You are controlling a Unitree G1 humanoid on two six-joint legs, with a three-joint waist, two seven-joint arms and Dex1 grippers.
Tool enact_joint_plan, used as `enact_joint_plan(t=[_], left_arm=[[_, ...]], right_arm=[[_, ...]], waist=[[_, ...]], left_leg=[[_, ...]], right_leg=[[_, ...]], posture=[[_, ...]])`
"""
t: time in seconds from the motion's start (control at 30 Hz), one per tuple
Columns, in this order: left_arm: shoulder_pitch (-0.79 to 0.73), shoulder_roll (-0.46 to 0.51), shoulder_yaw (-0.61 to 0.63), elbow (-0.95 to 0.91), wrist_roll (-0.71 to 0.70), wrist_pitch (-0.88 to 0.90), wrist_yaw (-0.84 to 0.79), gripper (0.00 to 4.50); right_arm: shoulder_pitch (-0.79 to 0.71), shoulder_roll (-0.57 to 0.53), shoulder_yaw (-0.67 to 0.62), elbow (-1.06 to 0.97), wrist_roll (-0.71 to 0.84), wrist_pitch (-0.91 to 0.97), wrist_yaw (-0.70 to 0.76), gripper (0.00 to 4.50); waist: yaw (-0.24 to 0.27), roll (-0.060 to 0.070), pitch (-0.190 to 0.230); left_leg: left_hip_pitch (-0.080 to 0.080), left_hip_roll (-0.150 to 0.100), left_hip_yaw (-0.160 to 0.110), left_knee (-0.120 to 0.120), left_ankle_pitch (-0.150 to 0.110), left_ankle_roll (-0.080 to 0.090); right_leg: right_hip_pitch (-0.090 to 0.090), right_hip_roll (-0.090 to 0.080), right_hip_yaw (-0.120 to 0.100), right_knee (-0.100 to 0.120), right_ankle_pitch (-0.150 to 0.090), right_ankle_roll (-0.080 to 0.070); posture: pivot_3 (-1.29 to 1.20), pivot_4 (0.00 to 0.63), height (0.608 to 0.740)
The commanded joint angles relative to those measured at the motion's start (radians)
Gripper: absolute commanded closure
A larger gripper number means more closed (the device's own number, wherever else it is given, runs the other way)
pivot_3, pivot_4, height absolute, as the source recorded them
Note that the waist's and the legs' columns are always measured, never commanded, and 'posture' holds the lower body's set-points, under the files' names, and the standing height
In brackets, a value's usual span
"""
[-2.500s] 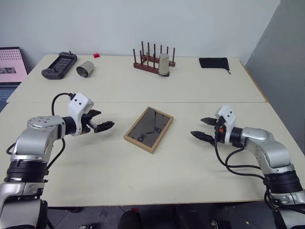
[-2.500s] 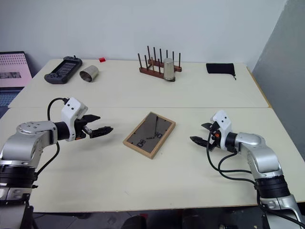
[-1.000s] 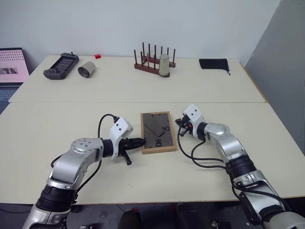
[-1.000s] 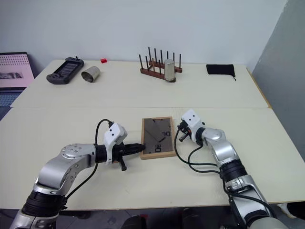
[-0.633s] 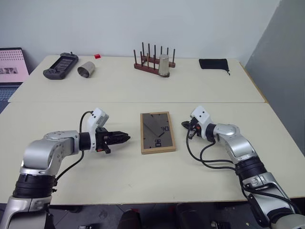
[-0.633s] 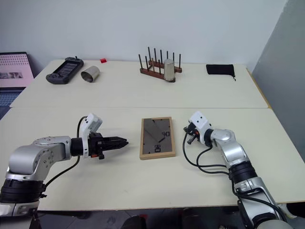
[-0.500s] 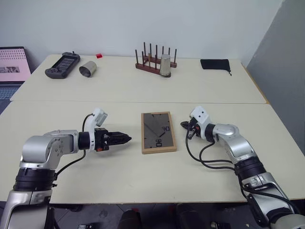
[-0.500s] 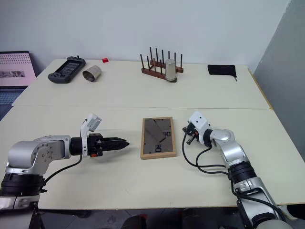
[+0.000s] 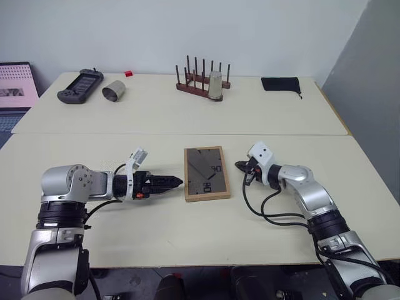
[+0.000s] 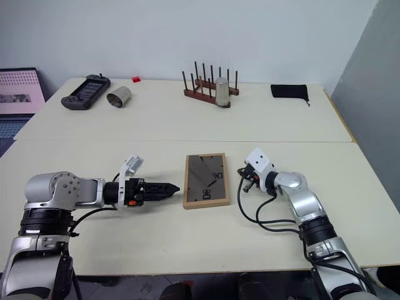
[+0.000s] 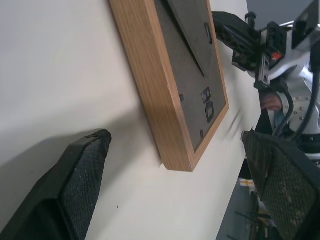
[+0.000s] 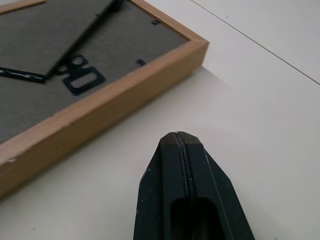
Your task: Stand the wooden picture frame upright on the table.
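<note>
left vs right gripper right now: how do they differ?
Left gripper stands open, fingers spread wide; right gripper is shut, fingers pressed together. Left sits at the wooden picture frame's left edge, right off its right edge. Both lie low over the table, point at the frame and hold nothing.

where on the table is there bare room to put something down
Bare: the near strip of the table in front of the wooden picture frame, and the band between frame and peg rack. Crowded: either side of the frame, where the left tool and right tool sit.
</note>
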Motion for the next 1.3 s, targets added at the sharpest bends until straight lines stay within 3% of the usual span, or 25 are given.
enact_joint_plan(t=[0.03, 0.33, 0.57, 1.07, 1.17, 1.3], left_arm=[[-0.015, -0.038, -0.030, 0.020, 0.010, -0.009, 0.021, 0.03], [-0.018, -0.110, -0.025, 0.009, -0.002, -0.031, 0.043, 0.03], [0.010, -0.108, 0.001, -0.059, -0.052, -0.004, 0.012, 0.03], [0.060, -0.087, -0.036, -0.105, -0.035, -0.095, 0.008, 2.77], [0.050, -0.086, -0.037, -0.091, -0.015, -0.133, 0.019, 3.14], [0.030, -0.056, -0.034, -0.109, -0.020, -0.165, -0.002, 3.20]], right_arm=[[-0.002, 0.040, 0.021, -0.063, -0.007, 0.019, -0.021, 4.50], [-0.013, 0.120, 0.062, -0.083, -0.014, 0.054, -0.046, 4.50], [-0.029, 0.147, 0.050, -0.073, -0.006, 0.072, -0.059, 4.50], [-0.026, 0.152, 0.043, -0.082, 0.002, 0.081, -0.055, 4.50], [-0.027, 0.145, 0.032, -0.081, 0.008, 0.090, -0.050, 4.50], [-0.032, 0.100, -0.016, -0.099, 0.045, 0.125, -0.020, 4.33]], waist=[[0.002, 0.000, 0.000], [0.010, 0.000, 0.000], [0.009, 0.000, 0.000], [0.006, 0.000, 0.000], [0.006, 0.000, 0.000], [0.006, 0.000, 0.000]], left_leg=[[0.000, 0.000, 0.000, 0.000, 0.000, 0.000], [0.000, -0.001, 0.000, 0.001, 0.000, 0.000], [0.000, -0.002, -0.001, 0.001, 0.000, 0.000], [0.000, -0.002, -0.001, 0.000, 0.000, 0.000], [0.000, -0.002, -0.001, 0.000, 0.000, 0.000], [0.000, -0.002, -0.001, 0.000, 0.000, 0.000]], right_leg=[[0.000, 0.000, 0.000, 0.000, 0.000, 0.000], [0.002, -0.001, -0.001, 0.000, 0.000, 0.000], [0.002, -0.002, -0.001, 0.000, 0.000, 0.000], [0.001, -0.002, -0.001, -0.001, 0.000, 0.000], [0.001, -0.002, -0.001, -0.001, 0.000, 0.000], [0.001, -0.002, -0.001, -0.001, 0.000, 0.000]], posture=[[0.00, 0.150, 0.740], [0.00, 0.150, 0.740], [0.00, 0.150, 0.740], [0.00, 0.150, 0.740], [0.00, 0.150, 0.740], [0.00, 0.150, 0.740]])
